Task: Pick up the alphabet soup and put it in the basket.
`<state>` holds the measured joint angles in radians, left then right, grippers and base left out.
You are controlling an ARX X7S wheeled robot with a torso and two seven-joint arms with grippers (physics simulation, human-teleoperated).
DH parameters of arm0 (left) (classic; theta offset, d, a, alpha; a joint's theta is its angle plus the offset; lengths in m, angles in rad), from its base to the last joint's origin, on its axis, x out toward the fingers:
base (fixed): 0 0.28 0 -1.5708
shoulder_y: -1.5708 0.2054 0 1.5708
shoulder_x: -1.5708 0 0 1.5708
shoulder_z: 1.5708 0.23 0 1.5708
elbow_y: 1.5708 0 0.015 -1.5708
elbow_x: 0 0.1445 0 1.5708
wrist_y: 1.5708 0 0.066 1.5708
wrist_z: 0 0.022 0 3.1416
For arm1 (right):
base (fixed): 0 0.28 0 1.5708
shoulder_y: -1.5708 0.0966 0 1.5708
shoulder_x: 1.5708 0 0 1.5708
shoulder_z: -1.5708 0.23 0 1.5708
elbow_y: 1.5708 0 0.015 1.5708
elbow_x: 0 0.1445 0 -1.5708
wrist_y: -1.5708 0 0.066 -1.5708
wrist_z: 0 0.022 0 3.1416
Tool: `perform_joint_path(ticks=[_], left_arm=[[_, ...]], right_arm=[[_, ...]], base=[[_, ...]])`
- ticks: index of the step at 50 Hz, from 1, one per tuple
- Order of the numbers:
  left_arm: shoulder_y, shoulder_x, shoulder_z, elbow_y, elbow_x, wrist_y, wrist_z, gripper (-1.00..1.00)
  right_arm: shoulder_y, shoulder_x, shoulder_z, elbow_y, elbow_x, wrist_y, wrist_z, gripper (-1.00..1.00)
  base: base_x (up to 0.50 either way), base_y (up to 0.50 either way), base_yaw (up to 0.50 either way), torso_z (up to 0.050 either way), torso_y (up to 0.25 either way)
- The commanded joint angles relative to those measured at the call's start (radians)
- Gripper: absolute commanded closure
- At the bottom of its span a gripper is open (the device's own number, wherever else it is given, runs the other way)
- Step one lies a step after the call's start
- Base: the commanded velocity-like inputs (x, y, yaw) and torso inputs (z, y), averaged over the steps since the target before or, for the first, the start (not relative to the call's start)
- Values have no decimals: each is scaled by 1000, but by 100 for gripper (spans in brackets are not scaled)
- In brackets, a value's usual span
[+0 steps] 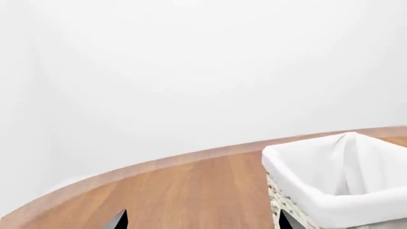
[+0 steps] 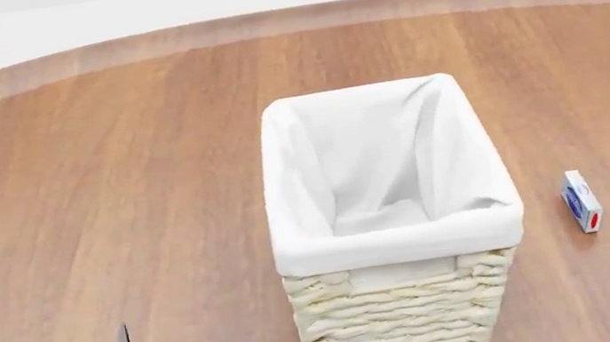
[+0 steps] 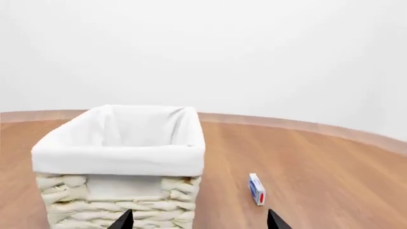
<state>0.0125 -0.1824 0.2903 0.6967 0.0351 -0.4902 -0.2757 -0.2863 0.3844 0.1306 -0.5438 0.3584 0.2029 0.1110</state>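
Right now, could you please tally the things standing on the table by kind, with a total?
Wicker baskets with white lining: 1, the basket, nothing visible inside.
Small white-and-blue boxes: 1, the box, beside the basket on the table.
Cans: 0 in any view.
Total: 2

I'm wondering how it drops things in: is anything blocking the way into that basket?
Nothing visible does. The basket is open on top with nothing seen inside. A small box lies on the table apart, at its right. The soup can shows in no view, so its own path cannot be judged.
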Motion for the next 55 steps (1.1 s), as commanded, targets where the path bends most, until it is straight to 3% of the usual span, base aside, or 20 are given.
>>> perform_joint_path(ticks=[1,31,55], left_arm=[[1,-3,-5,-67,-23,45,-9,-100],[11,-26,-7,-45,-44,40,-36,-100],[4,-34,9,-58,-52,41,-52,-100]], right_arm=[[-143,9,79,64,-23,-123,-42,-100],[-465,-106,185,165,-68,-431,-84,-100],[-375,-218,159,476,-152,-650,-98,-100]], base=[[0,0,0,0,0],[0,0,0,0,0],[0,0,0,0,0]])
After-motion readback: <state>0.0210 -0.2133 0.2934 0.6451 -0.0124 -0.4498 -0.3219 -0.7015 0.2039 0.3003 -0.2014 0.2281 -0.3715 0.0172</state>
